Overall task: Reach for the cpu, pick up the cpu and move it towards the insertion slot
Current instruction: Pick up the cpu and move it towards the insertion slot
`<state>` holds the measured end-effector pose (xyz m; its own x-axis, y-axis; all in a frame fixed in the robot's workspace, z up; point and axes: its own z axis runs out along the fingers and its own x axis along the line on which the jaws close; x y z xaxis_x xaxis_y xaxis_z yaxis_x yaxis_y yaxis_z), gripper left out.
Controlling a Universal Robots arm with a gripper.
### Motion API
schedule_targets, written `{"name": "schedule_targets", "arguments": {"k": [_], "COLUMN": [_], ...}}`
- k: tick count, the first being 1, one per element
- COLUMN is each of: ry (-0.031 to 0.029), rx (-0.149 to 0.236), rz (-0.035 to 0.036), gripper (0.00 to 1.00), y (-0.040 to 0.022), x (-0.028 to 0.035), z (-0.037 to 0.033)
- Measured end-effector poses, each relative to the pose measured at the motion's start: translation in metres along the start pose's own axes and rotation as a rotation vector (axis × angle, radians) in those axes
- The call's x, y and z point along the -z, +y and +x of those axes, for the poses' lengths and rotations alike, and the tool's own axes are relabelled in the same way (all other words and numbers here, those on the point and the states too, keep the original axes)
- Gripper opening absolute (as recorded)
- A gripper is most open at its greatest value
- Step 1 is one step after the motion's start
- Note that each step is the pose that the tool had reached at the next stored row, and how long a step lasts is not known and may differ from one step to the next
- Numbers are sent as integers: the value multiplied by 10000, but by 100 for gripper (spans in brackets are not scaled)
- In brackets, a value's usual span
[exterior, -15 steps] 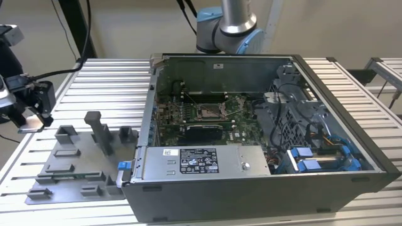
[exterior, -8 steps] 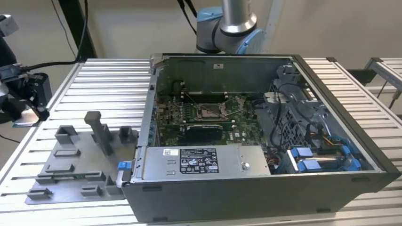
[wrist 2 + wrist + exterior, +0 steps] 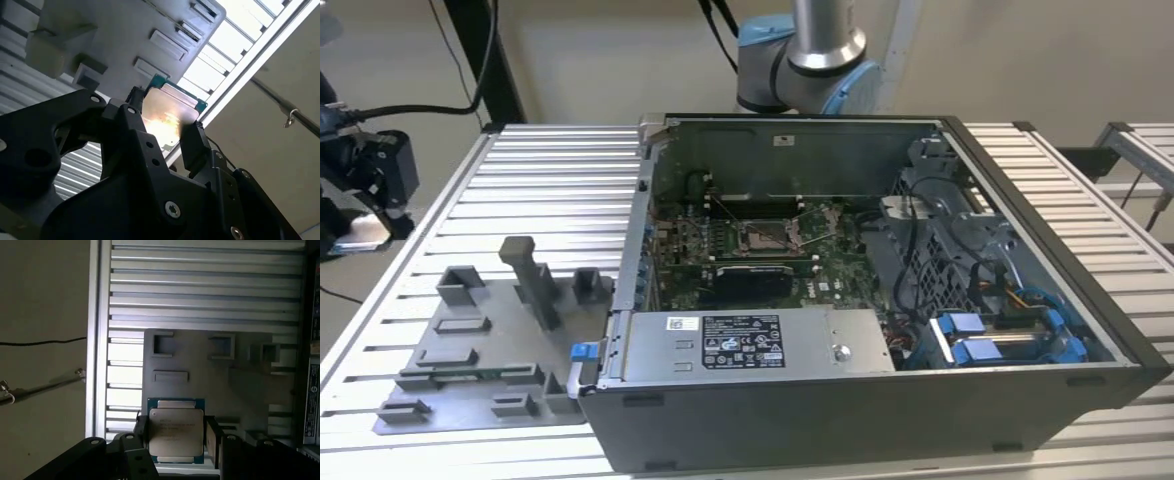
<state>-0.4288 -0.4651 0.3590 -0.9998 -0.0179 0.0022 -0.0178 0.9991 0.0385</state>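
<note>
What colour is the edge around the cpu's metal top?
Blue-green; the cpu shows best in the first wrist view.

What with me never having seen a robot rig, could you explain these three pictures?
It is one robot arm, seen behind a slatted metal table. The exterior view is taken from off the arm: an open computer case lies on the table, a square socket inside it, with a grey tray of holders on the exterior view's left. The two wrist views come from cameras riding on the arm. In both, its black tool grips a small silver chip by two edges, the tray beyond it.
</note>
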Motion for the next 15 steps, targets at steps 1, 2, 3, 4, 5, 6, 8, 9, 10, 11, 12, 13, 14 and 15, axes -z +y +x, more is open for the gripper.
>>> {"name": "schedule_targets", "arguments": {"k": [1,2,3,4,5,6,8,9,10,11,12,13,14,15], "ry": [0,1,0,0,0,1,0,0,0,1,1,1,-1,-1], "rx": [0,0,0,0,0,0,0,0,0,0,0,0,0,0], "rz": [1,1,1,0,1,1,0,0,0,1,1,1,0,-1], "gripper": [0,0,0,0,0,0,0,0,0,0,0,0,0,0], "y": [1,2,3,4,5,6,8,9,10,11,12,13,13,13], "x": [27,53,81,108,135,162,216,243,268,291,312,326,332,333], "z": [0,0,0,0,0,0,1,0,1,1,1,1,1,1]}}
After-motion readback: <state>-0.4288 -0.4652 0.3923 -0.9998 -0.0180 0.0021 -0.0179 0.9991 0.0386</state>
